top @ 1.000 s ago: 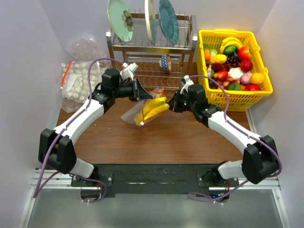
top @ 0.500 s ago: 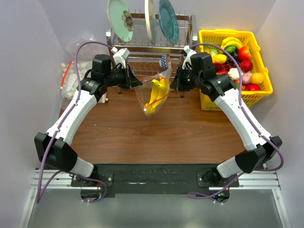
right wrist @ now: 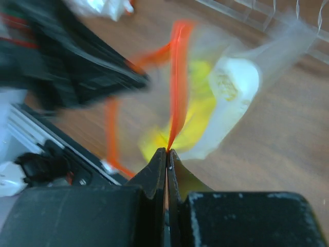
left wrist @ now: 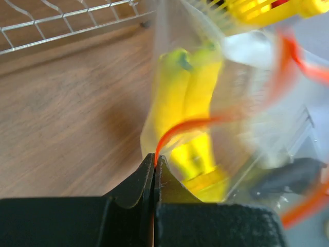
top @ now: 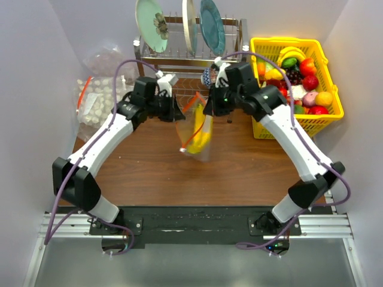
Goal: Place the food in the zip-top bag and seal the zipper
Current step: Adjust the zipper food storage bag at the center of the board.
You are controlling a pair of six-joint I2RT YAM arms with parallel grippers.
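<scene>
Left gripper, right gripper both clenched on zipper ends, now drawn closer; zip-top bag hangs between them, banana bunch inside; sealing remains.

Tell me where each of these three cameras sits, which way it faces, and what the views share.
Top external: fixed above and behind the arms, looking down on the table; both arms whole, left gripper and right gripper holding the zip-top bag between them.
Left wrist: on the left wrist, looking along its shut fingers at the banana bunch inside the bag.
Right wrist: on the right wrist, looking past its shut fingers at the zipper.
Shared: both wrist views show zipper and banana bunch.
</scene>
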